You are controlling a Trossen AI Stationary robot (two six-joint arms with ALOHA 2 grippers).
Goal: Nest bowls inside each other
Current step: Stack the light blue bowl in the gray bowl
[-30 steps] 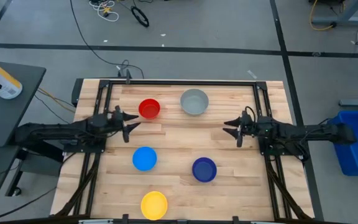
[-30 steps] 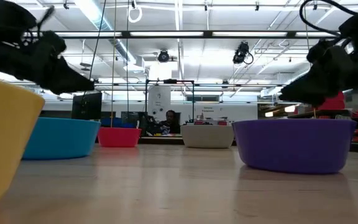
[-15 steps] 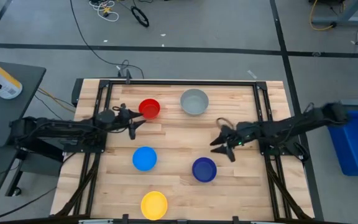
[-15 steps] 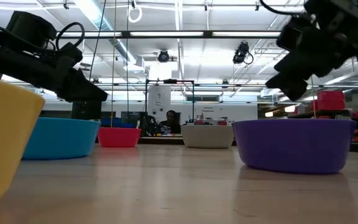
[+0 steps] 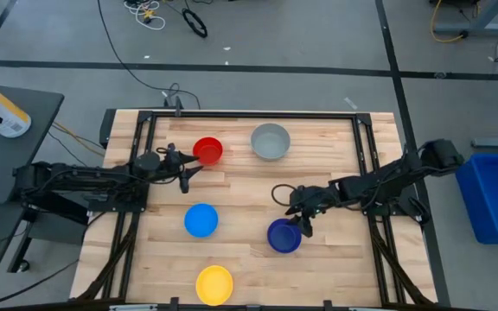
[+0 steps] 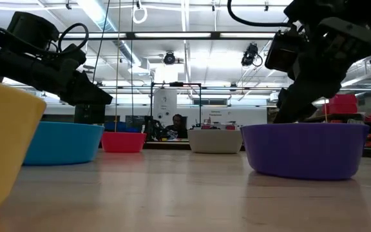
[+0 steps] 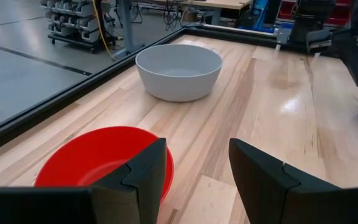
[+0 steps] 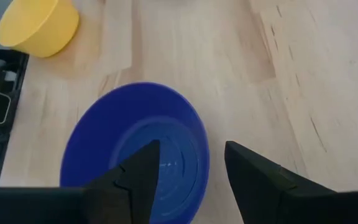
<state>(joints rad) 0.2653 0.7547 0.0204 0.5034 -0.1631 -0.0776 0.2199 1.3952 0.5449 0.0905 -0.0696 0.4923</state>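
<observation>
Five bowls rest on their bases on the wooden table: red and grey at the far side, light blue and dark blue in the middle, yellow at the near edge. My left gripper stands open just beside the red bowl, on its near left side. My right gripper is open and tipped downward over the far right rim of the dark blue bowl. In the low view its fingers dip behind that bowl.
Black rails frame the table on the left, far and right sides. Bare wood lies between the bowls. Each arm base sits at its own side edge. A blue bin stands on the floor at the right.
My right gripper has swung out from the table's right edge toward the middle and the near side, tipping downward until it hangs over the dark blue bowl. My left gripper has edged a little toward the red bowl, then stayed still. No bowl has moved.
</observation>
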